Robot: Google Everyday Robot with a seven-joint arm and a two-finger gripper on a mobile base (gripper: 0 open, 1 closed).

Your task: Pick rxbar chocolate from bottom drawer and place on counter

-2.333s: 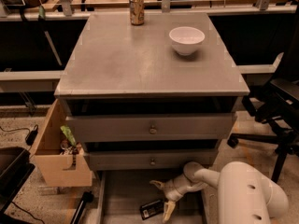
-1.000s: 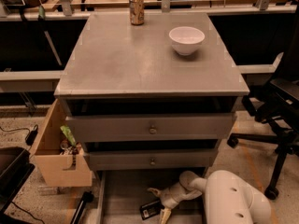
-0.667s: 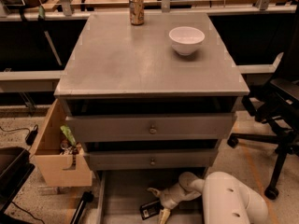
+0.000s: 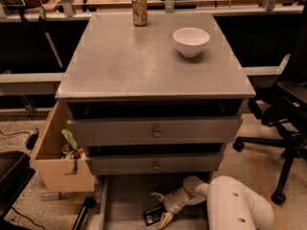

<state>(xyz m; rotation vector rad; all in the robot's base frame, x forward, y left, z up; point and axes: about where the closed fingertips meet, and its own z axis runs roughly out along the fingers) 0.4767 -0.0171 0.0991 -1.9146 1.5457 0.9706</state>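
The rxbar chocolate (image 4: 154, 215), a small black bar with a pale label, lies flat on the grey floor of the open bottom drawer (image 4: 125, 200), near its front. My gripper (image 4: 161, 207) reaches into the drawer from the right on the white arm (image 4: 230, 205). It is open, with one pale finger above the bar and the other finger (image 4: 165, 219) below and to its right, so the bar sits between them. The counter (image 4: 144, 61) is the grey cabinet top above.
A white bowl (image 4: 191, 41) and a drink can (image 4: 139, 9) stand on the counter's far part. Two knobbed drawers (image 4: 156, 132) are above the bottom drawer. A wooden side box (image 4: 60, 159) hangs on the left. A black office chair (image 4: 288, 109) stands right.
The gripper has shifted left and a little lower in the drawer, from right of the bar to straddling it. The bar has not moved.
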